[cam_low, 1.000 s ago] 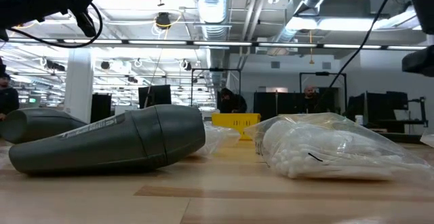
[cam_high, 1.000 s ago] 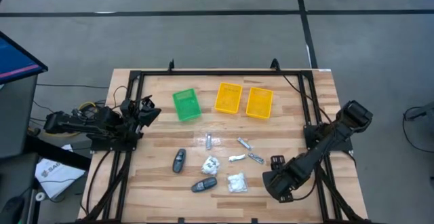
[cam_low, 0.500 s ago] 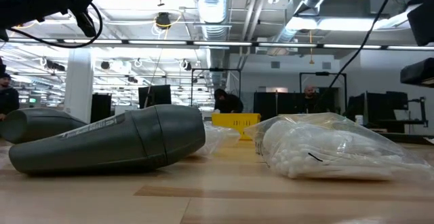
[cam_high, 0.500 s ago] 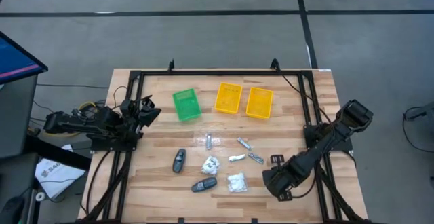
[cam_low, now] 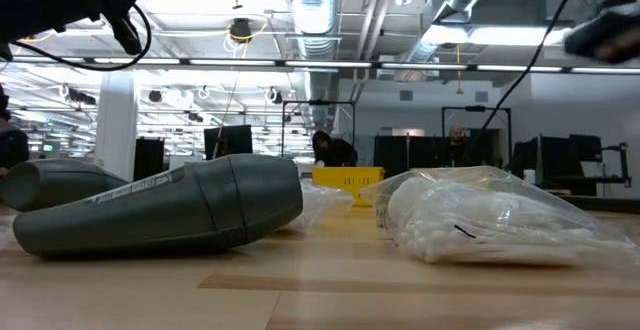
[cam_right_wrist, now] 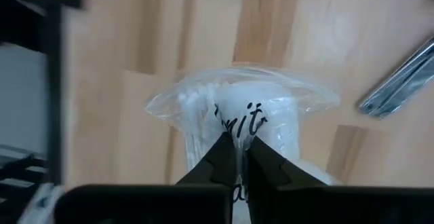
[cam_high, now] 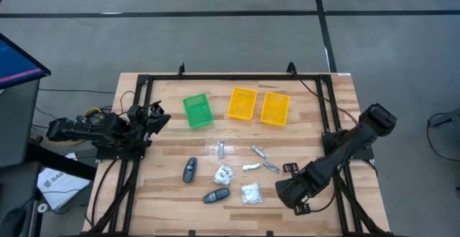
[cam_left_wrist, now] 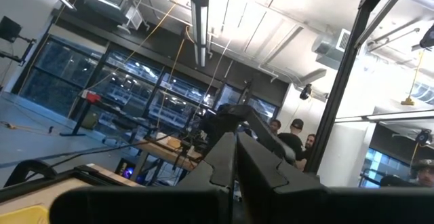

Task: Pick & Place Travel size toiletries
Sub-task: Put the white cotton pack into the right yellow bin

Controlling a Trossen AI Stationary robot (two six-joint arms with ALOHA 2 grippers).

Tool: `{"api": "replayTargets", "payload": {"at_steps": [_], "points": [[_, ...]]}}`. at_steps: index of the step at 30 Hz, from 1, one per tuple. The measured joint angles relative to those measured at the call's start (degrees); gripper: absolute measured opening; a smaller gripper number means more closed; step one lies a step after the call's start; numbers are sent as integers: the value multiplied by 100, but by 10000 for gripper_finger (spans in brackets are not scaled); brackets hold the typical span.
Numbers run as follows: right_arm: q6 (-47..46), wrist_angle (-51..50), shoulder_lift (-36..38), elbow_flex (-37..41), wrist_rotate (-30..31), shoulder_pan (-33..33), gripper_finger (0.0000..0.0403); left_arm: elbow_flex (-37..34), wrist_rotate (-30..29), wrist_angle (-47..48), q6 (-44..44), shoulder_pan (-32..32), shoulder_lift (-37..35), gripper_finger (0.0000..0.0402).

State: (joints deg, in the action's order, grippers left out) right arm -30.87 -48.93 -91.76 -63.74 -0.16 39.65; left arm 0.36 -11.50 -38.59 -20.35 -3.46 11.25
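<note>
Now we aim our right gripper [cam_high: 286, 171], fingers pressed together and holding nothing, at the white packet [cam_high: 250, 192] near the table's [cam_high: 316, 108] front edge, and should open them before descending, while the left gripper [cam_high: 153, 115], likewise closed, waits aside

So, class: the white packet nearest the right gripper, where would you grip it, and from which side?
Pinch the packet across its raised, puffy middle, from straight above. It lies flat on the table, so its thin crinkly edges offer little hold. The right gripper is beside it, fingers together.
</note>
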Motion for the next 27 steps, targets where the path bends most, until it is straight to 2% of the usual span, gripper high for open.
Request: {"api": "replayTargets", "payload": {"at_steps": [4, 7, 15, 21, 27], "points": [[371, -404, 515, -237, 73, -418, 5, 0, 1, 2, 17, 0, 2, 8], [605, -498, 1053, -285, 344, -911, 5, 0, 1, 2, 53, 0, 0, 8], [1318, -464, 2063, -294, 1218, -2991, 4, 0, -1, 4, 62, 0, 0, 8], [2038, -440, 2076, -291, 1230, -4701, 3, 0, -1, 2, 117, 0, 0, 8], [2501, -410, 1600, -258, 1228, -5758, 2, 0, 7, 13, 163, 0, 9, 8]]}}
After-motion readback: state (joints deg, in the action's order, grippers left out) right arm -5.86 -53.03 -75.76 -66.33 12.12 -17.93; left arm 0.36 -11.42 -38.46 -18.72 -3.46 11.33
